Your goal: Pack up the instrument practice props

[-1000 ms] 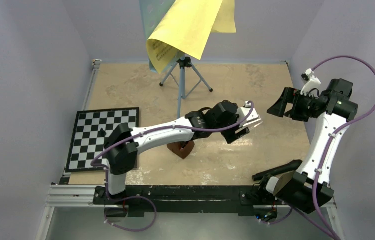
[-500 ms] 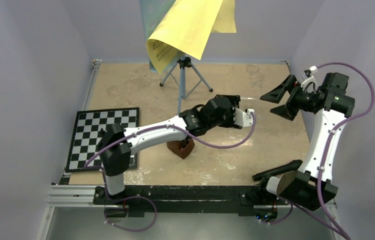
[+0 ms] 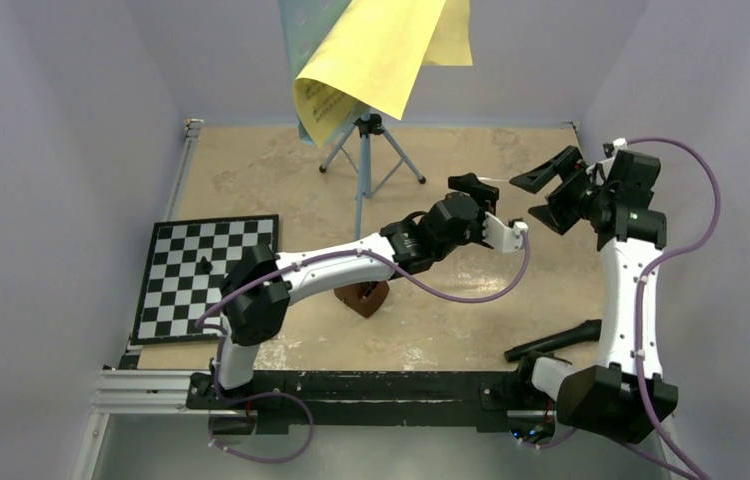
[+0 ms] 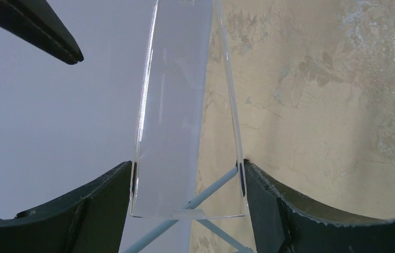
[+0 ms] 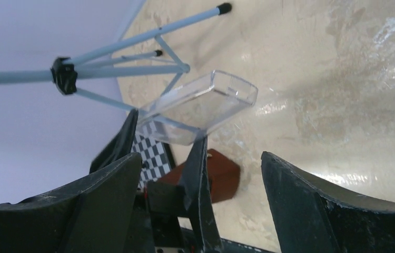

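My left gripper (image 3: 476, 190) is shut on a clear plastic case (image 4: 174, 105), raised above the middle of the table; both jaws press on its sides. My right gripper (image 3: 549, 195) hangs open just right of it, with the case (image 5: 200, 105) ahead of its jaws and nothing between them. The brown metronome (image 3: 363, 296) sits on the table under the left arm and shows past the right jaws (image 5: 221, 176). The light-blue music stand (image 3: 369, 150) stands at the back on its tripod. Yellow sheets (image 3: 381, 55) drape over its top.
A black-and-white chessboard (image 3: 201, 270) with a small black piece lies at the left edge. A black elongated object (image 3: 551, 343) lies by the right arm's base. Walls close in the table at the left, back and right.
My left gripper has swung up and back, turning the clear case with it. My right gripper has moved left toward the case, and its jaws have narrowed slightly.
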You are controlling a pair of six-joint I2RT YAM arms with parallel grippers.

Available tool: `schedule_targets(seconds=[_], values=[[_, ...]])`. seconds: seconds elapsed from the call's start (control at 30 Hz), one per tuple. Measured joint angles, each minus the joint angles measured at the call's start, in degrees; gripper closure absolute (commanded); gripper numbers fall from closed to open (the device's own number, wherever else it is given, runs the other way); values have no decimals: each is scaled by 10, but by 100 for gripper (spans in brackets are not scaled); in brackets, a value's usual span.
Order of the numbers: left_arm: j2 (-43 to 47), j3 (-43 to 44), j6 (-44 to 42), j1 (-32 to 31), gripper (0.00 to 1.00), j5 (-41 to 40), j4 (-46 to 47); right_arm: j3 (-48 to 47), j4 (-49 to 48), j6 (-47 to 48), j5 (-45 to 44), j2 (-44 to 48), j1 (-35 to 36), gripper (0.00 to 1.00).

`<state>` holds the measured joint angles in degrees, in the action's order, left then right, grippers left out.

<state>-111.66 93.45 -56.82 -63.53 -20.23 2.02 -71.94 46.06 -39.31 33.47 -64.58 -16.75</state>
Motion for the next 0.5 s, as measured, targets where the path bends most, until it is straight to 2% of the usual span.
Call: schedule_targets(seconds=[0.23, 0.5], values=[[-10, 9, -20, -2, 100, -23, 9, 22, -74, -96, -25, -46, 8, 14], [-10, 10, -29, -7, 100, -32, 21, 38, -111, -149, -30, -59, 23, 21]])
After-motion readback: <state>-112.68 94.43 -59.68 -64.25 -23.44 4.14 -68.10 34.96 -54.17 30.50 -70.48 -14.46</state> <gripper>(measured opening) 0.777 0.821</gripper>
